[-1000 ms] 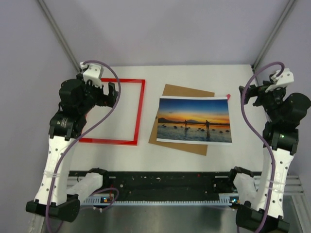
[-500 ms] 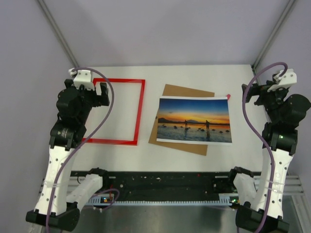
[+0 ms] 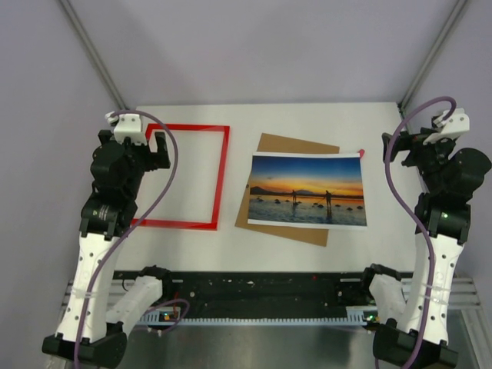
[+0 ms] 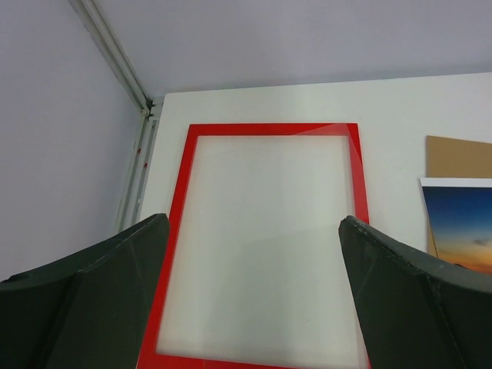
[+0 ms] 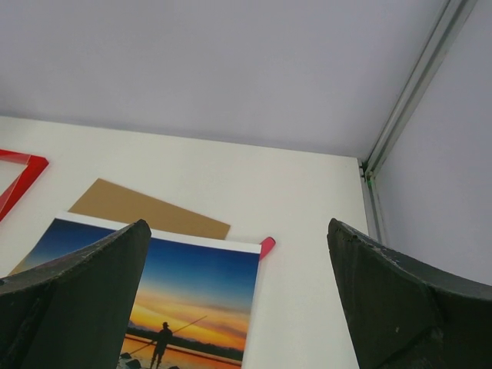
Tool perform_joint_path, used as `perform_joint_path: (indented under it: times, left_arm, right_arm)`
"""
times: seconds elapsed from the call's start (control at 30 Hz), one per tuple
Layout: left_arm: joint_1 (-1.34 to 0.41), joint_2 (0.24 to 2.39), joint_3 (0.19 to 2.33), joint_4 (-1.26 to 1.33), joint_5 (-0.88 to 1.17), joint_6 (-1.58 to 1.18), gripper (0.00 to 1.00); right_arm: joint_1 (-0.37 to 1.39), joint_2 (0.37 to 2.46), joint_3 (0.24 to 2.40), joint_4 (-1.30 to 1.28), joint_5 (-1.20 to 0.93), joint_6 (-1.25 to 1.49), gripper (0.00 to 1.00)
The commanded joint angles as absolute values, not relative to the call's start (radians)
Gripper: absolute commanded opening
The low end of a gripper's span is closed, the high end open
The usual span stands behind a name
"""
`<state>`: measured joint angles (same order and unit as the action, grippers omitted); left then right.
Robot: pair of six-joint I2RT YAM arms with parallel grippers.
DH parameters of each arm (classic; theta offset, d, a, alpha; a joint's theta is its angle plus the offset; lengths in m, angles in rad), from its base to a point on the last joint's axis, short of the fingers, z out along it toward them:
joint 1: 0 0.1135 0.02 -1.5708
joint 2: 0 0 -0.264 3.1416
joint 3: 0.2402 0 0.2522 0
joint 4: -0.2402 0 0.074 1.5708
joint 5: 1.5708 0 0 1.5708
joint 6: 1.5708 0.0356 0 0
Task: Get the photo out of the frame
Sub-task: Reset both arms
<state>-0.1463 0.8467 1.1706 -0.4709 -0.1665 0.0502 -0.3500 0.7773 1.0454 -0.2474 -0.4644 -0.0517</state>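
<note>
The photo [image 3: 307, 190] is already outside the frame [image 3: 184, 224]. It lies face up in the middle of the table [image 3: 307, 115], with the sunset side visible, and it rests partly on the brown backing board [image 3: 296, 144], which shows behind its upper and lower left edges. The frame lies flat on the left side of the table, apart from the photo, with a strip of bare table between them. In the left wrist view only the white surface is visible through its opening, maybe behind a clear pane, because one corner has a light glare. The left gripper [image 3: 156, 146] hangs over the left part of the frame with its fingers spread wide, and nothing is between them. The right gripper [image 3: 396, 146] is at the right side of the table, beside the photo and not touching it; it is also spread wide and empty. A small red piece [image 5: 266, 246] lies at the far right corner of the photo, and I cannot tell what it is. In my judgement the main work of the task is done, since print, board and frame are three separate things now. It seems that nothing remains to separate, and the arms are already away from the objects.
</note>
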Motion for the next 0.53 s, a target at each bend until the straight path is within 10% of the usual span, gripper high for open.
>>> perform_joint_path:
  times: [0.0,0.5]
  left_arm:
    - [-0.137,0.836,1.187,-0.431,-0.149,0.032,0.99]
    - [-0.132,0.842,1.193,-0.434,-0.133,0.031,0.99]
  right_arm:
    - [-0.364,0.775,1.094,-0.230,-0.462,-0.043,0.99]
    - [-0.364,0.788,1.121,-0.242,-0.471,-0.043,0.99]
